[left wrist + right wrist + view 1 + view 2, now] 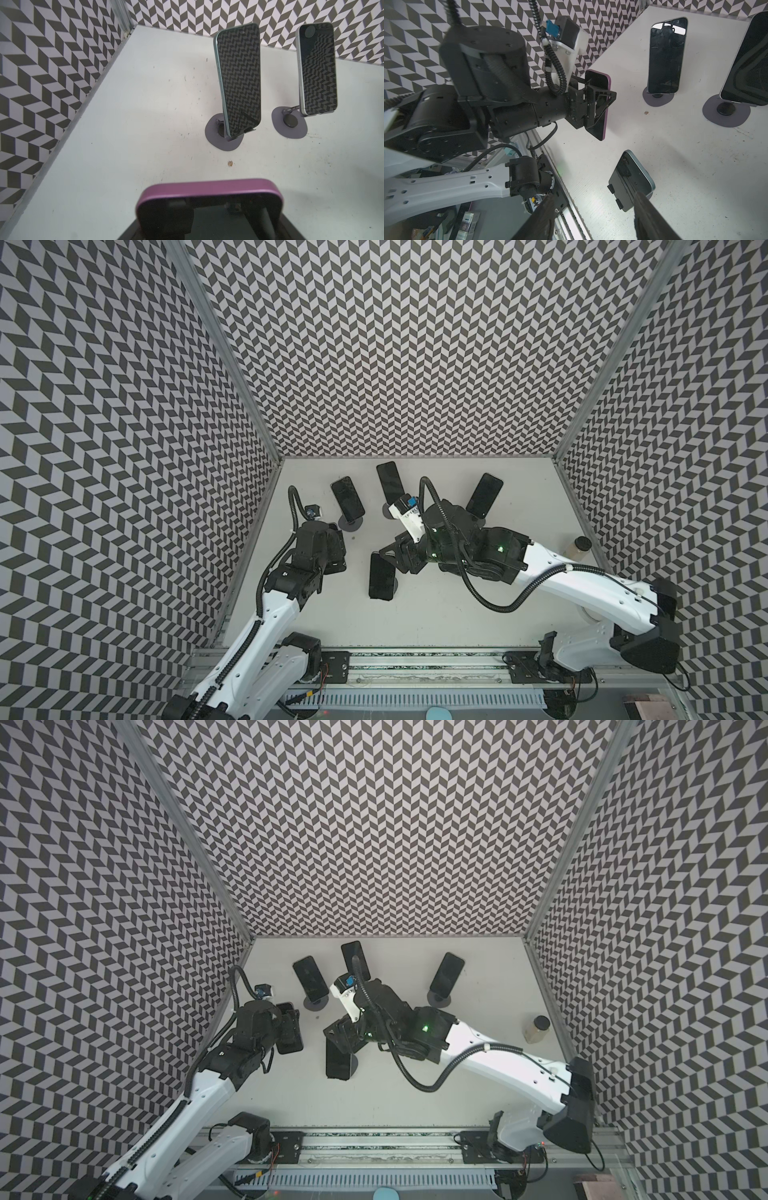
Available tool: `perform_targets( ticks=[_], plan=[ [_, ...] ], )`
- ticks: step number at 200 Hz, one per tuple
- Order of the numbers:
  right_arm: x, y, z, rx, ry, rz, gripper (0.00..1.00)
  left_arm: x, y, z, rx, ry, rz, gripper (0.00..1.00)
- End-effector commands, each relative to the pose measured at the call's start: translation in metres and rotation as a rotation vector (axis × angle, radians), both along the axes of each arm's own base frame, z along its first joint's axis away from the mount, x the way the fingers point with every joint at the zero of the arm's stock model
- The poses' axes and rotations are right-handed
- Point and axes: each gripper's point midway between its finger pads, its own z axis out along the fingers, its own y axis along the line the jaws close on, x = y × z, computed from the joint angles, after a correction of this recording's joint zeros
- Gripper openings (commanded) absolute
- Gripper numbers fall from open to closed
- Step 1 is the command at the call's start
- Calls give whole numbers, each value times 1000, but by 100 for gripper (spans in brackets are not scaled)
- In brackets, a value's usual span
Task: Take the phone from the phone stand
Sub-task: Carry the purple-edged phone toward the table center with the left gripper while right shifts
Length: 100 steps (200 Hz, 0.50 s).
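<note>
My left gripper (599,104) is shut on a purple-edged phone (207,188), gripping it across its width above the table, away from any phone stand. This phone (289,1029) hangs near the left wall in a top view. My right gripper (593,220) is open with table and rail showing between its fingers. It hovers at the top of a teal-edged phone (631,178) that leans on a stand mid-table; one finger overlaps that phone's corner. The same phone (381,578) shows in both top views.
Three more dark phones sit on round grey stands at the back: (348,497), (390,483), (484,494). Two of their bases (214,133), (291,128) show in the left wrist view. A bottle (577,549) stands by the right wall. Patterned walls close in three sides.
</note>
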Motion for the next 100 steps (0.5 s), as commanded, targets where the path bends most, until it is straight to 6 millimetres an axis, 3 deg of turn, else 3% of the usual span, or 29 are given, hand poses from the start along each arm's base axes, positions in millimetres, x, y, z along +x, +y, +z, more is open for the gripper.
perform_targets(
  ticks=[1,38,100],
  plan=[
    [-12,3,21,47,-34,38,59,9,-2,0,-21,-26,-13,60],
    [-19,6,20,37,-58,58,59,15,-1,-21,-23,37,-17,60],
    [-10,27,10,14,-86,80,60,22,5,-50,-36,134,-9,59]
  ],
)
